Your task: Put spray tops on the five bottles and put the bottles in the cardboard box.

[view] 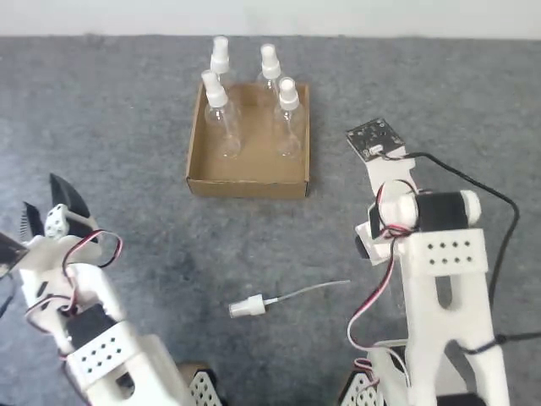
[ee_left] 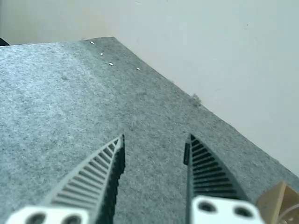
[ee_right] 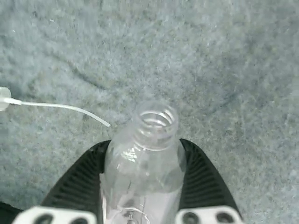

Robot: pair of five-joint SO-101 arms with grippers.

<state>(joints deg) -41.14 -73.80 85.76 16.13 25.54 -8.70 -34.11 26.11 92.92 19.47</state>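
High view faces down over the table (view: 110, 127); wrist views sit close above it, the right one sharing the loose spray top (view: 248, 308) (ee_right: 56, 106).

1. You lose the lower body of the bottle (ee_right: 142, 158), gripped between the fingers of the right tool (ee_right: 145, 143), past the edge of the right wrist view.
2. The spray top (ee_right: 56, 107) is cut at that view's edge: you get its tube and only a sliver of its head.
3. In the high view, the right arm (view: 431, 245) covers that tool and bottle.
4. The box (ee_left: 279, 201) is only a corner at the left wrist view's edge.
5. You can tell that the rear bottles (view: 221, 57) stand inside the box.
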